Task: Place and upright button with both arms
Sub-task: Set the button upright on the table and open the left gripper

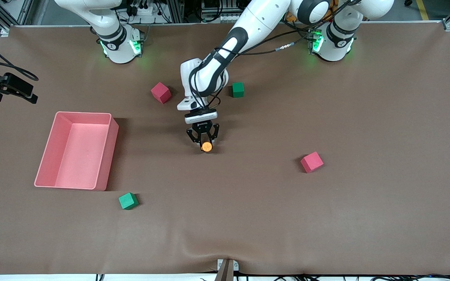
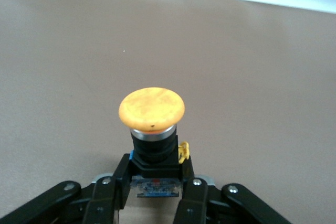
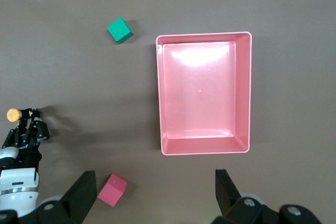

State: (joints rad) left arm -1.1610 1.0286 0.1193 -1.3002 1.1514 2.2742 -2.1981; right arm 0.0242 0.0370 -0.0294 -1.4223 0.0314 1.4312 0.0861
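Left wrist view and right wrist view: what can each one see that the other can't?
Only the left wrist view shows the button's black body and the left gripper shut on it, close up. Only the right wrist view shows the pink bin, a green cube, a pink cube and the open right gripper. Both show the button and brown table.

even bright overhead light, soft short shadows beside cubes, glare patch on pink bin [image 3: 195, 56] floor, frames sharp
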